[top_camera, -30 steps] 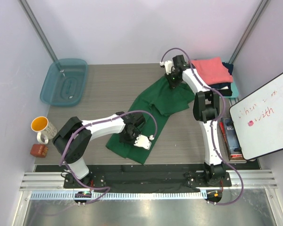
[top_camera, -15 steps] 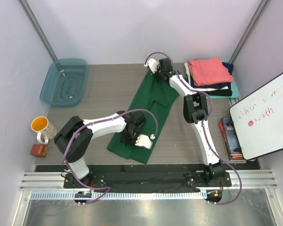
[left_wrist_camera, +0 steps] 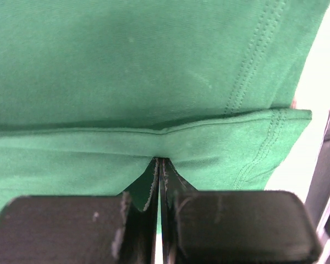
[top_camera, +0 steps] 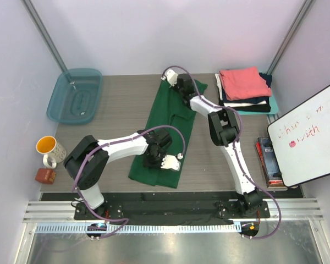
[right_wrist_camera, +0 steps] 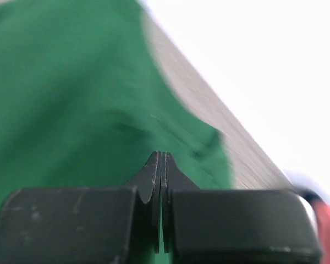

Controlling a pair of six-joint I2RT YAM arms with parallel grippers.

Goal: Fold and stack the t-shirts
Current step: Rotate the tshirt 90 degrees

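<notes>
The dark green t-shirt (top_camera: 168,118) lies as a long narrow strip from the far middle of the table toward the near edge. My left gripper (top_camera: 152,161) is shut on its near part, pinching a fold of green cloth (left_wrist_camera: 99,66) at the fingertips (left_wrist_camera: 159,160). My right gripper (top_camera: 175,83) is shut on the shirt's far end; green cloth (right_wrist_camera: 71,99) fills that view around the closed tips (right_wrist_camera: 161,155). A stack of folded shirts (top_camera: 245,91) sits at the far right, with the coral-pink one (top_camera: 243,81) on top and white, dark and teal ones beneath.
A translucent teal tub (top_camera: 76,97) stands at the far left. A yellow-lined mug (top_camera: 47,147) and a small reddish-brown object (top_camera: 45,175) sit at the left edge. A whiteboard (top_camera: 311,135) leans at the right over some books (top_camera: 267,157).
My right gripper has swung left and farther back with the shirt's far end, pulling the bunched cloth out into a straight strip. My left gripper has held the near part, shifting slightly.
</notes>
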